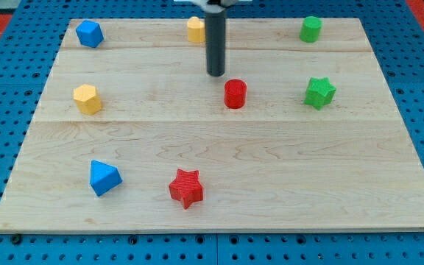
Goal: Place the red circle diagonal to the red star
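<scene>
The red circle (235, 94) stands on the wooden board (285, 184), a little right of the middle. The red star (186, 188) lies near the view's bottom, left of centre and well below the circle. My tip (216, 74) is just up and to the left of the red circle, with a small gap between them.
A blue block (90, 33) sits at the top left, a yellow block (196, 29) at the top behind the rod, a green cylinder (311, 29) at the top right. A green star (319, 93) is at the right, a yellow hexagon (87, 99) at the left, a blue block (104, 177) at the bottom left.
</scene>
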{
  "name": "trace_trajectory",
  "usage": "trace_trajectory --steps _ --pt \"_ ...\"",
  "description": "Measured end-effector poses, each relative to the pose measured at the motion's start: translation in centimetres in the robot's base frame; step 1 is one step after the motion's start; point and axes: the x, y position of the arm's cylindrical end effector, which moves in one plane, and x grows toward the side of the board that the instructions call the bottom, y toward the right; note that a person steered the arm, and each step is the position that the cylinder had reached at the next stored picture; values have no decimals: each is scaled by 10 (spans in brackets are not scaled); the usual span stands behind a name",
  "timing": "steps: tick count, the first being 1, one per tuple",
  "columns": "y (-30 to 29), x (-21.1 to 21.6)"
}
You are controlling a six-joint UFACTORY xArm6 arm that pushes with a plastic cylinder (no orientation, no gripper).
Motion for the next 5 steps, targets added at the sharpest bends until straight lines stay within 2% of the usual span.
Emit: trace_trajectory --steps 1,2,3,4,5 --pt "50 53" --pt "-34 82" --pt "-95 83" --pt "-107 98" --pt "-166 129"
